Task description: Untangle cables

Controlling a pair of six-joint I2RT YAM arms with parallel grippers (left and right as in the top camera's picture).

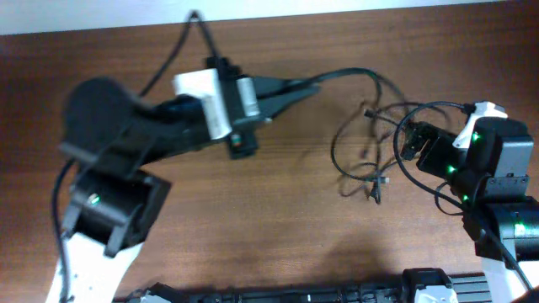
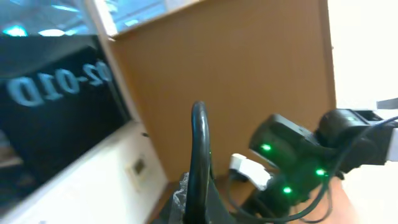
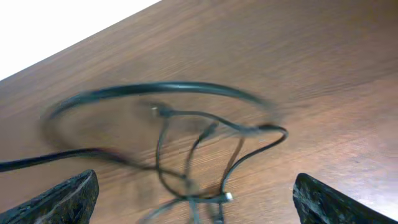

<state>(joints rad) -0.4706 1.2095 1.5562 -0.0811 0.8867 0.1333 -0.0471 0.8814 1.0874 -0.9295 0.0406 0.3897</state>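
The cables point(image 1: 370, 151) are thin black cords in loose overlapping loops on the brown table point(image 1: 278, 219), right of centre, with a small metal plug end point(image 1: 376, 195). My left gripper point(image 1: 313, 84) is shut on one black cable that runs right into the loops. In the left wrist view that cable point(image 2: 199, 149) rises straight up out of the jaws point(image 2: 200, 208). My right gripper point(image 1: 409, 140) sits at the right side of the loops. In the right wrist view its fingers point(image 3: 202, 208) are wide apart and empty, over the loops point(image 3: 199, 143) and a plug tip point(image 3: 229, 196).
The table's far edge point(image 1: 354, 10) runs along the top against a white wall. Black equipment point(image 1: 295, 295) lines the near edge. The left wrist view shows the right arm with green lights point(image 2: 292, 168), a wooden panel point(image 2: 236, 74) and a dark screen point(image 2: 50, 106).
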